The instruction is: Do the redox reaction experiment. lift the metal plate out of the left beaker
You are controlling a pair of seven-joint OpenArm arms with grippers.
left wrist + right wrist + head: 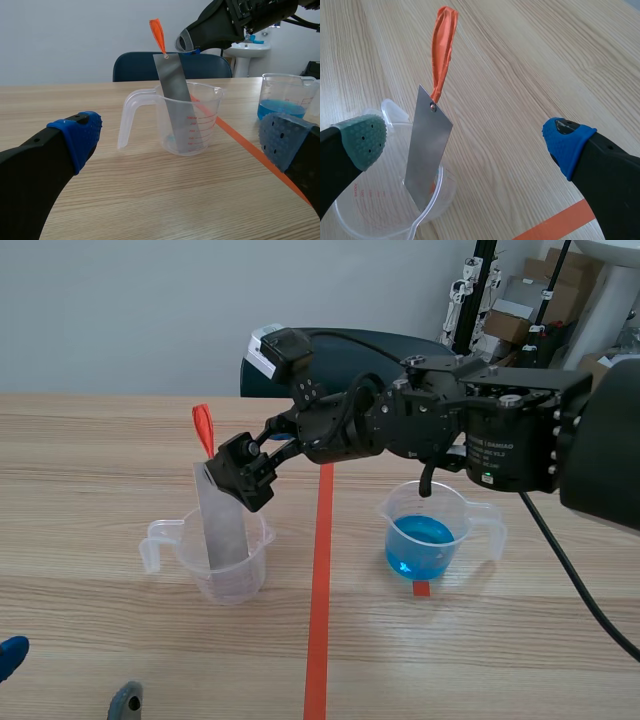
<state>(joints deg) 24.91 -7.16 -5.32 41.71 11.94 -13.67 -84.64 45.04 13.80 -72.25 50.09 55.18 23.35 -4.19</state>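
- Straddling metal plate in left beaker: right claw, pads apart, nothing clamped.
- Left claw apart, empty.
- Next, probably: pinch plate's top, lift clear of rim.

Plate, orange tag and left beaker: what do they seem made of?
Plate: likely metal; dull grey sheet, thin, straight-edged.
Tag: perhaps ribbon or soft plastic; orange, creased.
Beaker: seemingly clear plastic; moulded handle, red printed scale.
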